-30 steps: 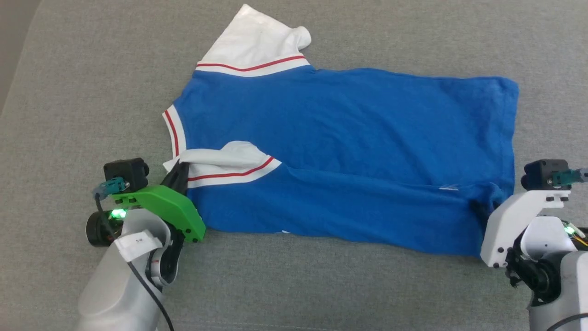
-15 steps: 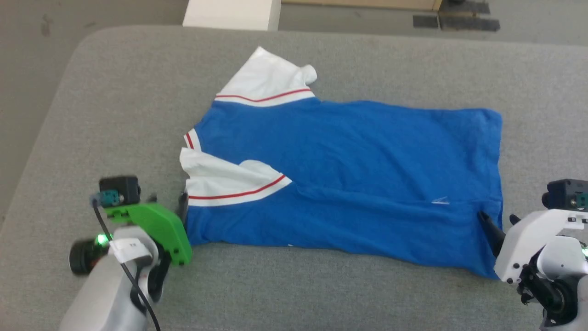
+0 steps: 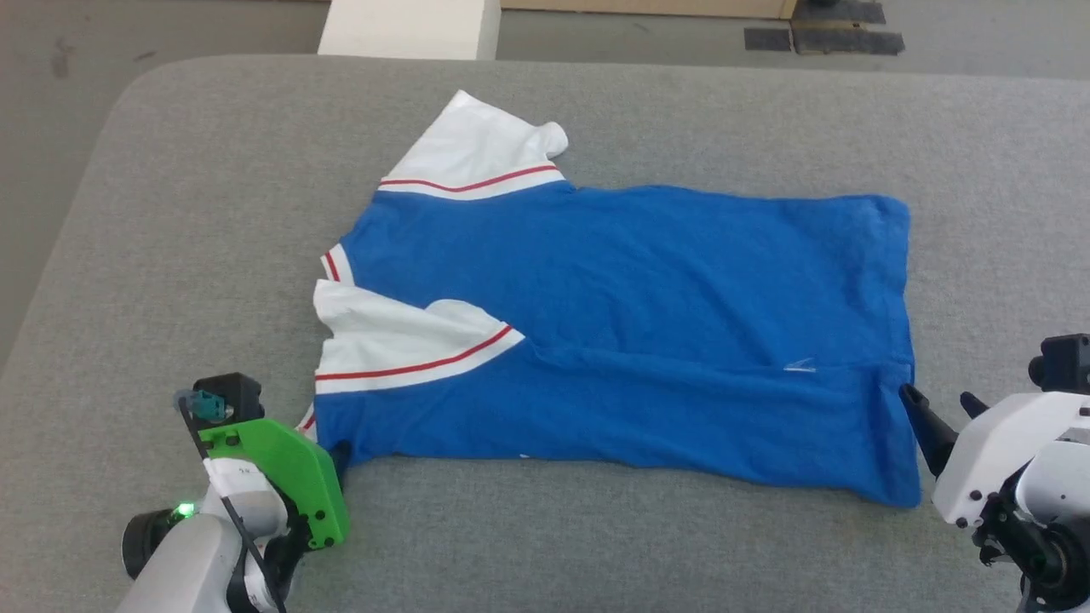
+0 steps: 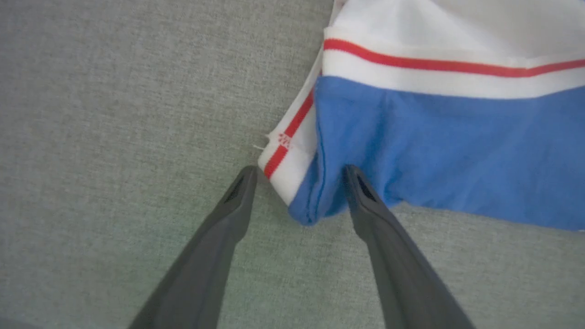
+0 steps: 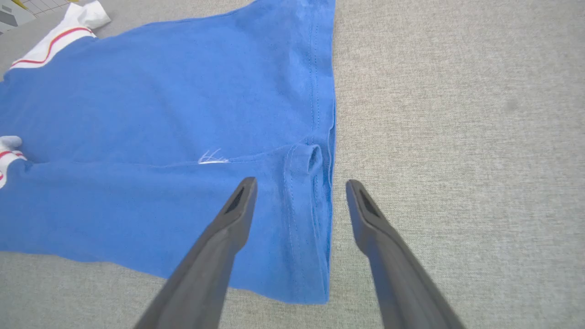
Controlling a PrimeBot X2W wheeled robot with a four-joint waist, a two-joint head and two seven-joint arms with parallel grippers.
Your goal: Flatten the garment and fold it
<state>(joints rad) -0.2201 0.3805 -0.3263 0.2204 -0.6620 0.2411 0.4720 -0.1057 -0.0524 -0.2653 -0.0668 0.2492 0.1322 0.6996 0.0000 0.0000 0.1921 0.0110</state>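
Observation:
The royal-blue garment (image 3: pixel 630 323) lies spread on the grey table, collar end to the left and hem to the right. Its near long edge is folded over the body, and a white sleeve (image 3: pixel 400 340) with red trim lies on top. A second white sleeve (image 3: pixel 477 149) sticks out at the far side. No lettering shows. My left gripper (image 3: pixel 334 455) stands open at the near left corner, whose striped trim (image 4: pixel 285 151) sits between the fingers. My right gripper (image 3: pixel 937 398) is open just off the hem, straddling the hem edge (image 5: pixel 320 164) from above.
The grey padded table (image 3: pixel 213 213) has a rounded far left corner with floor beyond it. A white box (image 3: pixel 409 25) and dark items (image 3: pixel 822 38) sit on the floor past the far edge. Bare table lies in front of the garment and to its right.
The camera has pulled back and up. The left gripper let go of the near sleeve and drew back toward me. The right gripper came out from the hem corner and now stands open.

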